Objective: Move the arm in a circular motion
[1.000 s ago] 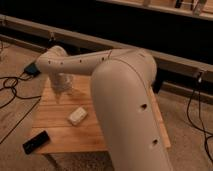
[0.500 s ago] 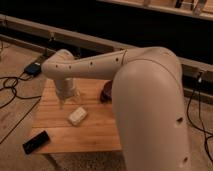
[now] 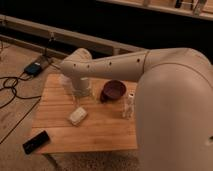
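Observation:
The arm [image 3: 165, 95] is a huge cream-white tube that fills the right side of the camera view. It reaches left across the wooden table [image 3: 100, 132] to a bulbous joint [image 3: 75, 62], with a row of small dark holes along it. From that joint the wrist drops down to the gripper [image 3: 81, 94], which hangs well above the table's back left part. The gripper is beside a dark red bowl [image 3: 114, 90] and above a small white block [image 3: 77, 116]. I see nothing held in it.
A small white upright figure [image 3: 129, 105] stands right of the bowl, close to the arm's thick segment. A black flat device [image 3: 36, 141] lies at the table's front left corner. Cables and a blue box [image 3: 35, 67] lie on the floor to the left. A dark wall runs behind.
The gripper and wrist have swung to the right over the table, toward the bowl. The thick arm segment now looms larger on the right, and the bowl has come into sight.

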{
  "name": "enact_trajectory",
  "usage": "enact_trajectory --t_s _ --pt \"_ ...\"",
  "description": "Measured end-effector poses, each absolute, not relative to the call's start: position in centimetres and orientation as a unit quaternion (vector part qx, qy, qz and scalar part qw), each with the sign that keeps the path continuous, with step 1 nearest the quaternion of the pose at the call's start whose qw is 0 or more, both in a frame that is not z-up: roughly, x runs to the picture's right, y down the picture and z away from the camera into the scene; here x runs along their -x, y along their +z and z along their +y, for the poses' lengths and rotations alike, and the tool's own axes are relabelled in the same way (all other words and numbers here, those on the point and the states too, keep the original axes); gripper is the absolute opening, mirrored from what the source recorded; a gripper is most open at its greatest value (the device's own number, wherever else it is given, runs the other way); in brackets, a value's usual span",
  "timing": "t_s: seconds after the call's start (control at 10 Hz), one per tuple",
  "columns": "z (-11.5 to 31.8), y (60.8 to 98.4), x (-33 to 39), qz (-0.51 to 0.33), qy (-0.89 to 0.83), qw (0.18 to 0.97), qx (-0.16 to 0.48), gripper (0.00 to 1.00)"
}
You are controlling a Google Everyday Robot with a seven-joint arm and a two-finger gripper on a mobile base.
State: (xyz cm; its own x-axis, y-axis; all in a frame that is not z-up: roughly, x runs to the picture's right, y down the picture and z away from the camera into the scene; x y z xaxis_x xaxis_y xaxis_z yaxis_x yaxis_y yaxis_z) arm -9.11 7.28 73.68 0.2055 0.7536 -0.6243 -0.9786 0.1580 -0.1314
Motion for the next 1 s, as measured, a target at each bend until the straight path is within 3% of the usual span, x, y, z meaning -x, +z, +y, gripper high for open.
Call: enact_trajectory --t_s 0.4,1.0 --pt "4.3 76.5 4.9 0.228 0.607 0.722 0.24 0.65" --pt "-1.4 81.3 5.2 0.223 0.605 0.73 0.227 0.65"
